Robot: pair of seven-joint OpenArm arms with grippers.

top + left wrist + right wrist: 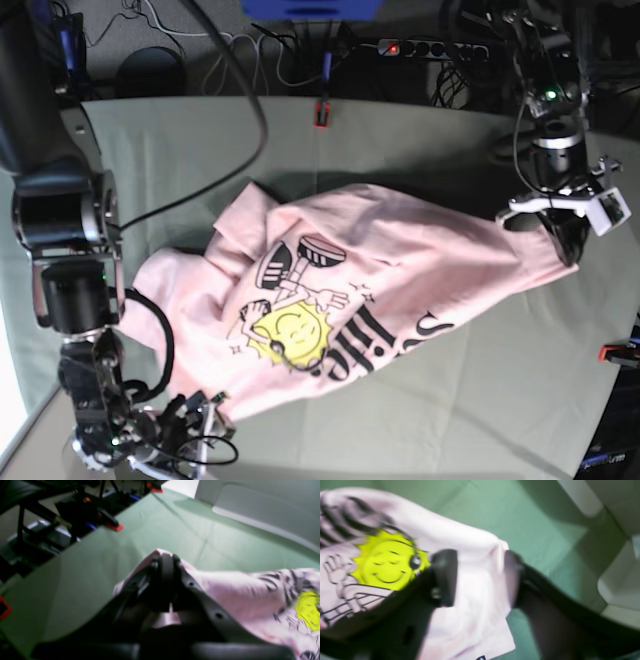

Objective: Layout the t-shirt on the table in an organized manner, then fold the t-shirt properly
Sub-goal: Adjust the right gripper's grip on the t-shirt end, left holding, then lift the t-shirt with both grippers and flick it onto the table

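Observation:
The light pink t-shirt [400, 250] lies spread and rumpled across the table [450, 400], print side up with black lettering and a yellow smiley. My left gripper [565, 250] at the right side is shut on an edge of the shirt, and its closed tips [166, 557] pinch a lifted pink fold of the t-shirt [225, 590]. At the front left corner of the shirt is my right gripper [205, 420]. In its wrist view the right gripper [480, 580] stands open, its fingers [445, 577] spread wide apart over the t-shirt [460, 540].
Red clamps [322, 113] [618, 352] [115, 526] sit on the table's edges. A power strip [430, 47] and cables lie behind the far edge. White panels [262, 505] [620, 580] border the green cloth [150, 525] [520, 512] in the wrist views.

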